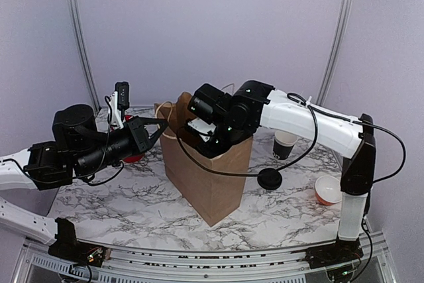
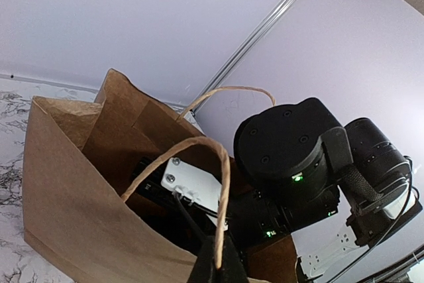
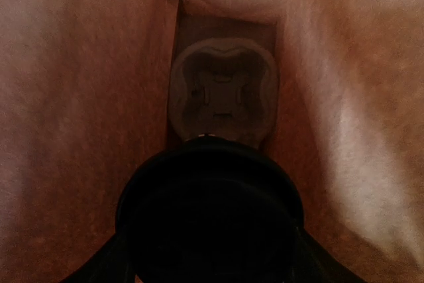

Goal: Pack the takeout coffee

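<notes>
LEFT: left gripper (image 2: 217, 264) pressed together on the twisted paper handle (image 2: 223, 183) of the brown paper bag (image 1: 213, 180) | RIGHT: right gripper (image 3: 211, 266) down inside the bag, clasping the black lidded takeout coffee cup (image 3: 209, 207) | CUP: inside the bag, above the moulded pulp carrier (image 3: 224, 94) on its floor
</notes>
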Robot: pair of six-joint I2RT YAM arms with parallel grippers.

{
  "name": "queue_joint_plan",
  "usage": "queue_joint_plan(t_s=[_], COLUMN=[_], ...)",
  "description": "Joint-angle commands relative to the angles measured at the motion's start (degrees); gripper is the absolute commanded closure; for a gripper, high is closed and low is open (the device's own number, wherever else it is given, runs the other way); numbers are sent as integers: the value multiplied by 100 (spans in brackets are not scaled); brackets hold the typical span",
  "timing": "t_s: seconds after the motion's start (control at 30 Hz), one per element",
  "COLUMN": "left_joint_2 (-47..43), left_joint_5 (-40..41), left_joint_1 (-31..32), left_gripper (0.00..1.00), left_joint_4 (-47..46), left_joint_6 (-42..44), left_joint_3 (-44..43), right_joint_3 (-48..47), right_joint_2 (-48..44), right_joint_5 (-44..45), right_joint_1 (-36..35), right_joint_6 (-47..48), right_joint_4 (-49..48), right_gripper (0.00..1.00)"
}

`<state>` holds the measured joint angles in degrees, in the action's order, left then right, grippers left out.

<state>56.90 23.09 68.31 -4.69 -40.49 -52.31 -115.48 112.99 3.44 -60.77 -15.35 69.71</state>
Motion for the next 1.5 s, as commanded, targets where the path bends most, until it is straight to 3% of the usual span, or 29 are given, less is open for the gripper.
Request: queue_joint_plan(t_s=[0.0, 0.83, 1.47], left_joint_2=[-157, -169, -794], left_joint_5=[79, 99, 530], left_joint_1=[33, 33, 37], left_gripper=[100, 100, 100], left_joint_4=[-192, -176, 545], left_joint_6=[63, 50, -270], left_joint_3=[63, 63, 828], right_joint_3=[155, 1306, 1095], right_joint_2=[-75, -48, -203], right_joint_5=[-98, -255, -382], right_joint_1=[13, 13, 215], right_joint_6=[45, 37, -80], right_joint_4=[27, -389, -179], right_gripper=[43, 43, 44])
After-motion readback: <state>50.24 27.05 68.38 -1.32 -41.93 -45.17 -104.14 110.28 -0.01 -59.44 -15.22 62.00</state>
